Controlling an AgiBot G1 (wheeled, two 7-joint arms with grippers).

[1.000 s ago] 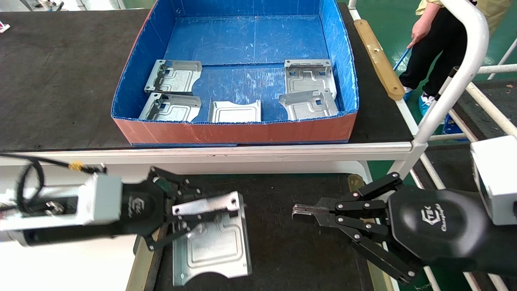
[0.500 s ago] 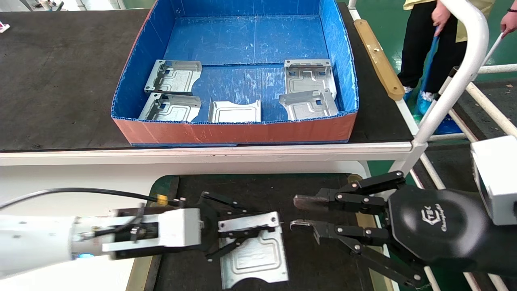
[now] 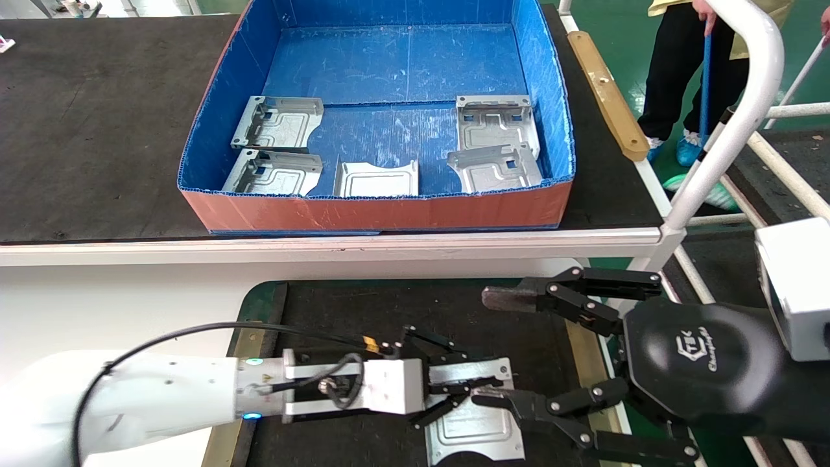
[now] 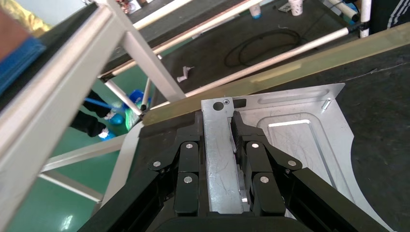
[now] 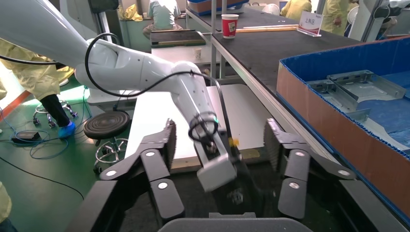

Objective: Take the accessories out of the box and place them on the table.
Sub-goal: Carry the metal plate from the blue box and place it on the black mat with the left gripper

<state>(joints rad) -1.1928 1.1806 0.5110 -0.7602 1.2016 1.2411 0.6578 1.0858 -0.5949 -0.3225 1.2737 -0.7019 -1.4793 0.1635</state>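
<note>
Gripping plate (image 3: pixel 476 428) tab, left end effector (image 3: pixel 454 389) clamped, right end effector (image 3: pixel 499 347) agape

The left gripper (image 4: pixel 222 154) is closed on the bent edge tab of one silver accessory plate (image 4: pixel 300 140). Its black fingers (image 4: pixel 186 166) press the upright tab from both sides. The rest of the plate lies over the dark table (image 4: pixel 382 101), near a brass-coloured strip (image 4: pixel 290 72)
</note>
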